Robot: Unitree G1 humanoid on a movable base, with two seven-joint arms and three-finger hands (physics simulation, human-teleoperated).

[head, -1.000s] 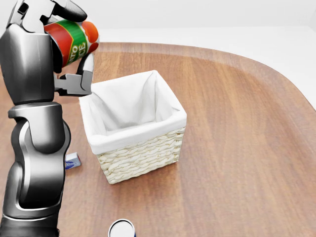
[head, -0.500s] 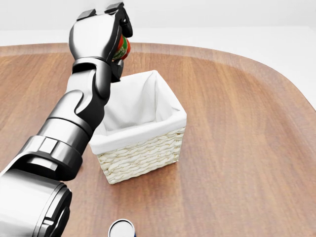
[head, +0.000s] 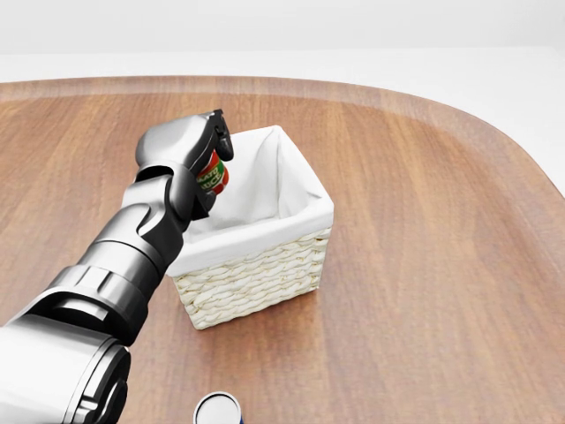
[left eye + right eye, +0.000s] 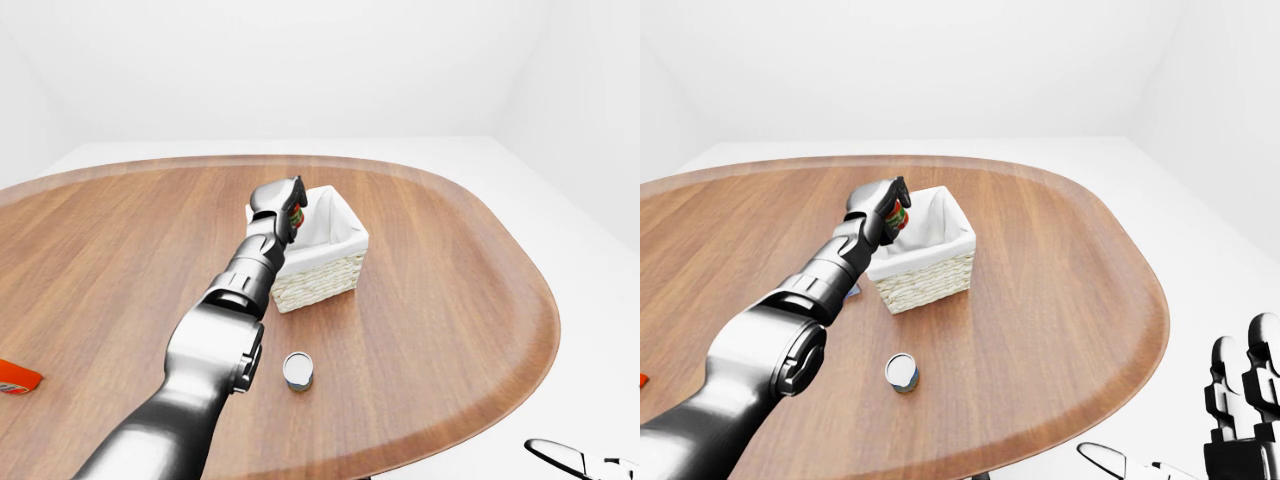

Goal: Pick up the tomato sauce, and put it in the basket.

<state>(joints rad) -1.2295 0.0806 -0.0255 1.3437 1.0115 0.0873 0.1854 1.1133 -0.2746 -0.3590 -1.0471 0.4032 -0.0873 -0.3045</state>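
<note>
Nearest the camera, below the basket (image 3: 265, 256) in the head view, a small round can (image 3: 217, 410) is seen standing on the wooden table (image 3: 424, 230), well apart from the basket and not part of the task. Far to the basket's left in the left-eye view, an orange packet (image 4: 18, 377) is seen lying at the table's edge.

At the basket itself, the white cloth lining is seen to hold nothing yet. Over its upper-left corner the left hand (image 3: 196, 159) is now lowered, where half a second ago it was held well above the rim and a second ago off to the basket's left. The tomato sauce (image 3: 212, 174) is clasped in the closed fingers, tilted, its red and green label showing just inside the lining's upper-left wall. It is not yet let go.

From this drop it is judged that carrying is finished and release is at hand; the can appears low enough to be freed without toppling over the rim.

Far to the basket's right, at the lower corner of the right-eye view, the right hand (image 4: 1245, 400) is held idle with fingers spread upright, grasping nothing.
</note>
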